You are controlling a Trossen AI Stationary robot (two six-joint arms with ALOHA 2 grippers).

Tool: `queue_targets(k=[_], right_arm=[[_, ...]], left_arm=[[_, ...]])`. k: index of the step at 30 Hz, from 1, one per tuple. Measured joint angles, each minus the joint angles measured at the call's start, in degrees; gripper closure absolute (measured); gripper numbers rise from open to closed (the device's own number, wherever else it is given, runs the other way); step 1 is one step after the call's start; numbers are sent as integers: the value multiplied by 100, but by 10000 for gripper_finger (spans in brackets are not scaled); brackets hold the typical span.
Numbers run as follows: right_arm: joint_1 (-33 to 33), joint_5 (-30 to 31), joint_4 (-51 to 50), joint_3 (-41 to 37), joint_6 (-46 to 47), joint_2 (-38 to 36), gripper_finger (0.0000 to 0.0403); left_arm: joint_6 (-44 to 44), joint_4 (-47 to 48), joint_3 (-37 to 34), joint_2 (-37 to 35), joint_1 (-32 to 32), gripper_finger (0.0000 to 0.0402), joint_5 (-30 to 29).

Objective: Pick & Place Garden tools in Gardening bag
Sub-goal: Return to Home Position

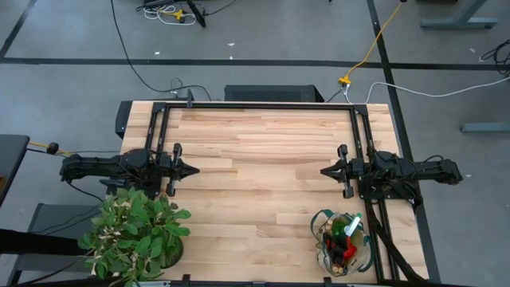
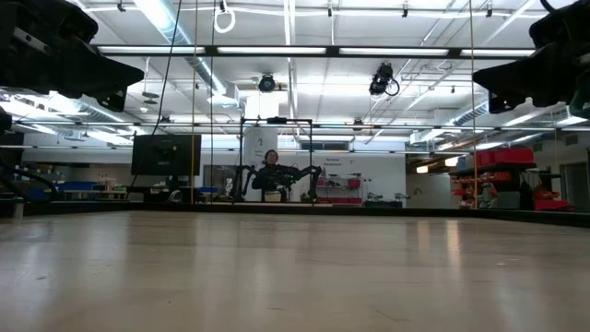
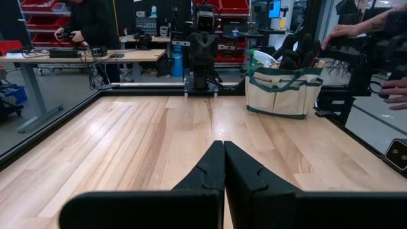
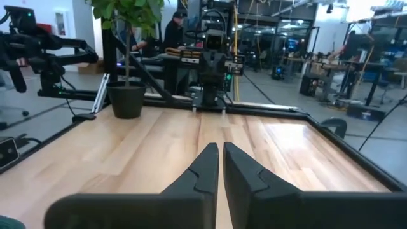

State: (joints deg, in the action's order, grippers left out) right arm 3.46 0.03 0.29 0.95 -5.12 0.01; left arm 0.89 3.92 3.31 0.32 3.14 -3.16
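Left gripper: closed, with the two dark fingers pressed flat together and nothing between them. It is held level above the left side of the counter, tip pointing toward the middle.
Right gripper: nearly closed, with a narrow gap between the fingers and nothing held. It is held level above the right side of the counter, tip pointing at the left gripper, and the two are well apart.
Arms: each is folded back over its own end of the counter. In the low view they show only as dark shapes in the upper corners.
Gardening bag: stands upright on the counter in the corner on the right arm's side, just beside that arm's base. Its beige wall with dark green trim faces the left wrist view.
Garden tools: inside the gardening bag. From above, the red gloves and a green-and-white item are visible. Dark handles stick up past the rim.
Potted plant: stands at the corner on the left arm's side, along the same edge as the gardening bag and well apart from it.
Room: a person in dark clothing stands at a desk beyond the counter. A hand shows past the gardening bag, apart from both grippers.
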Motion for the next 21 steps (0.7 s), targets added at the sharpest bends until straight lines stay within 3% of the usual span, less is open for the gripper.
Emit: queue_targets(k=[14,21], right_arm=[[13,-2,14,0,-276,-2,378],[12,-2,14,0,-276,-2,378]], left_arm=[[0,0,0,0,-1,398,0],[0,0,0,0,0,378,0]])
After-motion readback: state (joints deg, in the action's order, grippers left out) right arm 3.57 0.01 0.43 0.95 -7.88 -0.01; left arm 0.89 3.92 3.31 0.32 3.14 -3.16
